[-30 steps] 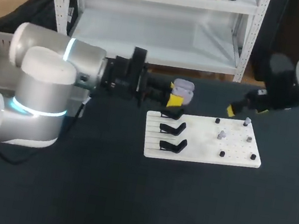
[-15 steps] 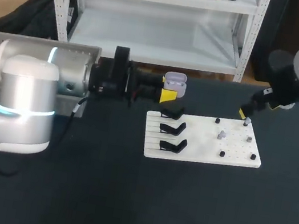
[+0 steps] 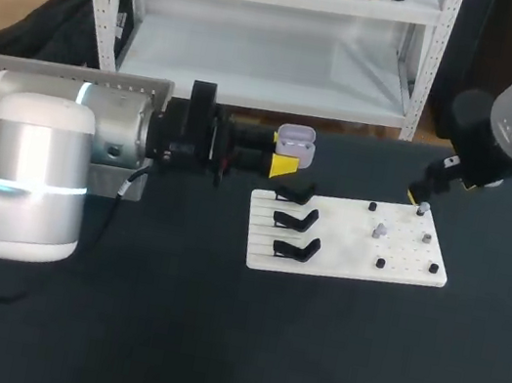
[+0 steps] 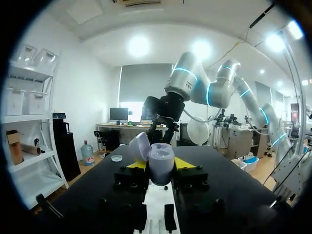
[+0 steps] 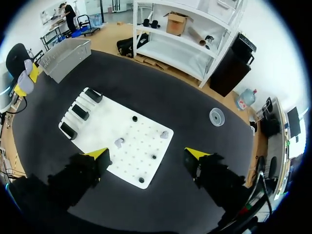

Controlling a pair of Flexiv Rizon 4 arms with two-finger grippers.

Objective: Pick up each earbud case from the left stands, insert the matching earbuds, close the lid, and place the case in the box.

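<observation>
One earbud case is pinched in the left gripper, in the air just past the far corner of the white board and near the grey box. It stands roughly upright, lid swung open. The right gripper hangs spread wide over the board, which has three bare black stands and two pale earbuds.
</observation>
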